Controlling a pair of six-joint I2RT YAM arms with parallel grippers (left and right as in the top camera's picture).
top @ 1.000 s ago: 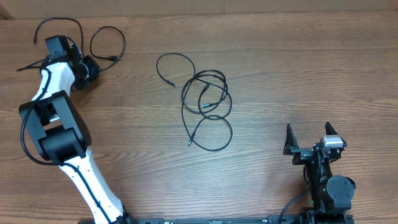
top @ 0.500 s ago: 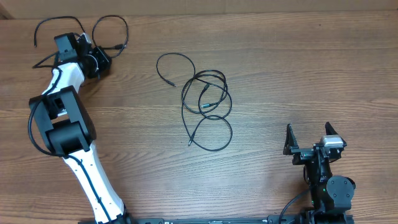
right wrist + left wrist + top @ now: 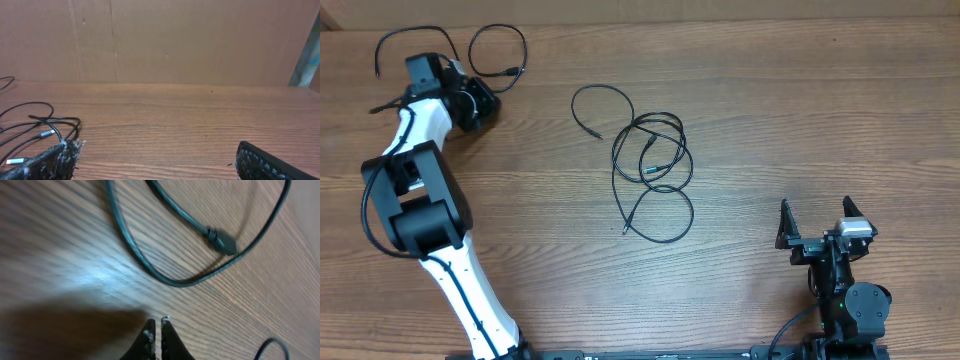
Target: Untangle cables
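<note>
We judge the cables light, limp and slippery, best pinched on the tangle's ten-o'clock loop, our left claw clenched empty, right claw released.

a desk of mid-brown wood fills the view from above, its grain running side to side. behind its far edge stands a flat tan board like cardboard, with faint upright creases, and a blurred grey-green strip leans at the far right. soft light leaves a pale sheen on the wood beside a dark shadow.
</note>
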